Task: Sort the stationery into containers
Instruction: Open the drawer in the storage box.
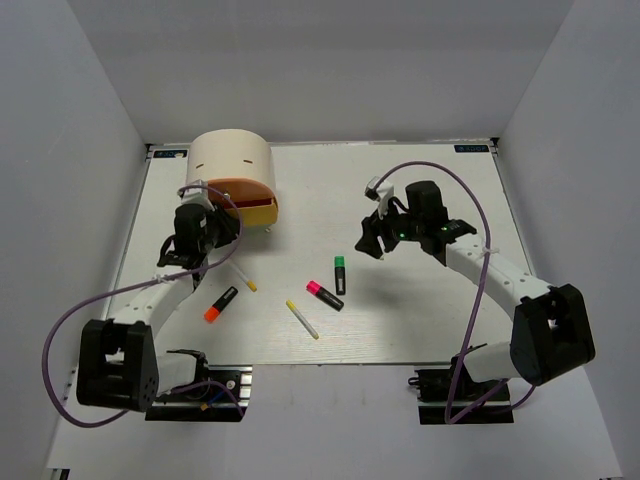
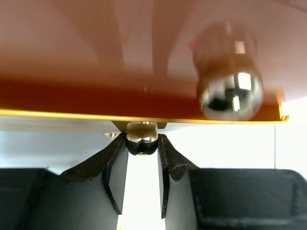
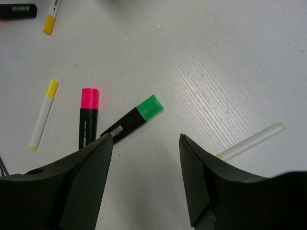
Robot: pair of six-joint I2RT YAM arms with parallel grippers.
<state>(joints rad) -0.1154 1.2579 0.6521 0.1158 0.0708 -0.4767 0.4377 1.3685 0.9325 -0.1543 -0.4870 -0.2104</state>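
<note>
The beige half-cylinder cabinet stands at the back left, with an orange drawer above a yellow drawer. My left gripper is shut on a small round knob under the orange drawer front. My right gripper is open and empty above the table. Below it lie a green-capped highlighter, a pink-capped highlighter and a white pen. An orange-capped highlighter and two white pens lie mid-table. The eraser is not in view.
A second, larger-looking knob sticks out of the orange drawer front to the right of my left fingers. White walls close in the table at the back and both sides. Purple cables loop off both arms.
</note>
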